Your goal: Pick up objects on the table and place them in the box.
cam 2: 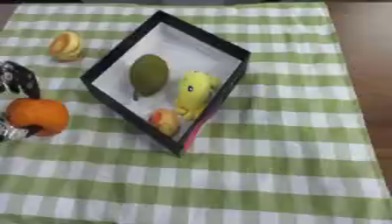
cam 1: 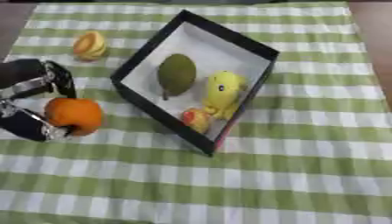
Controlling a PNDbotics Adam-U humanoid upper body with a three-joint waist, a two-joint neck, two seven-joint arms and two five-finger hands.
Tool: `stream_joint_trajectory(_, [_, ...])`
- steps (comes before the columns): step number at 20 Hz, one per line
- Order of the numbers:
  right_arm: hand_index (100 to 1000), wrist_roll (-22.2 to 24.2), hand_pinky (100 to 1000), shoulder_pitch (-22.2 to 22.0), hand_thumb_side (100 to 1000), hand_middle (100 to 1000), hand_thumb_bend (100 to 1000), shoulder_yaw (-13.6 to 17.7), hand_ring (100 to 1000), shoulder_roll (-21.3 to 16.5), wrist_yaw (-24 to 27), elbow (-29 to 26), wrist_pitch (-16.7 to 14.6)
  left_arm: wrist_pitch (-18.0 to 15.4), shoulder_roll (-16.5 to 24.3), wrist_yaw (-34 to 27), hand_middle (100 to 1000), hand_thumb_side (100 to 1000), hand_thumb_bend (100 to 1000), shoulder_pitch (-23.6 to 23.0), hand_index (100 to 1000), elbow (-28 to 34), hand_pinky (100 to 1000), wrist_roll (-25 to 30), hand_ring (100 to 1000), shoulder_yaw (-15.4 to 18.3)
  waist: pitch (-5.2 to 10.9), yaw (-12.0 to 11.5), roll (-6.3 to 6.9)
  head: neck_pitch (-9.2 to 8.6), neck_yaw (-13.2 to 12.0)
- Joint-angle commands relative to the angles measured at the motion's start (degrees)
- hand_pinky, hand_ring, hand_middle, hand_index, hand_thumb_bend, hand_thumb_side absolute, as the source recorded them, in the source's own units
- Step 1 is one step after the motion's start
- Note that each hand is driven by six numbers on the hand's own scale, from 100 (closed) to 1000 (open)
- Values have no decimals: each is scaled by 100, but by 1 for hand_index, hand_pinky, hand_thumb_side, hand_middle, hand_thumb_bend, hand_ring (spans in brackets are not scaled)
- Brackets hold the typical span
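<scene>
**Left hand wrapped round the orange, beside the box**

The left eye view shows most of the robot's left hand (cam 1: 34, 105): black and silver, coming in from the left edge, its fingers curled above and below an orange (cam 1: 74, 115) so that the fruit sits gripped between them. The right eye view cuts the same hand down to a few dark and silver parts at the left border, with the orange showing almost whole. Whether the orange rests on the cloth or is raised off it cannot be told. The right hand appears in neither view.

The box (cam 1: 145, 43), black-walled with a pale floor, lies askew on the green and white checked tablecloth (cam 1: 291, 175), one corner pointing towards the lower middle. Inside it lie a dark green pear-like fruit (cam 1: 177, 73), a yellow toy (cam 1: 223, 92) with a dark eye spot, and a small red-and-yellow fruit (cam 1: 196, 118) near the lower wall (its kind is not clear). The orange sits just left of the box's near-left wall, apart from it.

A yellow-orange sliced fruit piece (cam 1: 90, 44) lies on the cloth beyond the hand, left of the box. Bare brown table (cam 2: 360, 52) shows along the right side, more broadly in the right eye view. The cloth in front of the box and to its right is open.
</scene>
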State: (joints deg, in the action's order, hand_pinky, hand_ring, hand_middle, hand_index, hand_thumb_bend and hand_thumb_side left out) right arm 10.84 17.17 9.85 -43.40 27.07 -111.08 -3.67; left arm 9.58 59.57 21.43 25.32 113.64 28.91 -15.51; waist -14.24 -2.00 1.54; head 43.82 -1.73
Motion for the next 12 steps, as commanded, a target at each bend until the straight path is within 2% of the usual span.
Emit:
stream_joint_trajectory(1, [815,0,1000,77,409,646,100,48,771,-165,51,-37,18,-279,176,-157,570,100,340,589,526,95,679,-129,665,86,234,7,94,29,34])
stream_joint_trajectory(3, [815,3,1000,79,409,646,100,43,771,-178,60,-36,22,-314,55,-154,567,100,353,1069,525,95,675,-169,659,7,250,13,110,29,68])
stream_joint_trajectory(6, [814,8,1000,100,411,646,100,35,771,-187,70,-19,39,-167,-231,-100,562,100,352,1684,522,95,674,-286,651,-98,270,20,131,29,129])
stream_joint_trajectory(9, [815,26,1000,166,402,648,100,14,772,-186,99,-3,51,-37,-762,38,555,100,358,2410,517,24,672,-340,638,-248,296,28,135,29,165])
stream_joint_trajectory(12, [815,53,1000,234,386,651,100,-13,775,-196,149,-7,43,-148,-1464,204,552,100,330,3102,515,-494,672,-386,630,-460,313,33,128,29,167])
